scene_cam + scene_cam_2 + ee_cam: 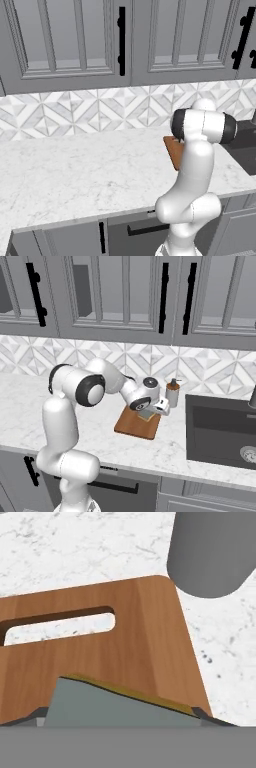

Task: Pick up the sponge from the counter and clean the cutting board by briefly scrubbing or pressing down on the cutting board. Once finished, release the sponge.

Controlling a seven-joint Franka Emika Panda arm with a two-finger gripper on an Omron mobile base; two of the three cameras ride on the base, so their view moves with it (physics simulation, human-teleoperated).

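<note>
The reddish-brown cutting board [131, 427] lies on the white counter [100, 431], its slot handle showing in the hand view. The sponge [146, 415], grey top over a yellow layer, is held tilted in my gripper over the far part of the board. My gripper [158, 406] hangs low over it, closed on the sponge, one finger on each side. In the hand view the fingertips [39, 716] press against the sponge's ends above the board [125, 637]. In the left base view my own arm hides all but a corner of the board [173, 150].
A grey soap dispenser [172, 392] with a brown top stands just behind the board, seen as a grey round shape [210, 552] in the hand view. A dark sink [220, 431] is set into the counter to the right. Tiled backsplash and grey wall cabinets rise behind.
</note>
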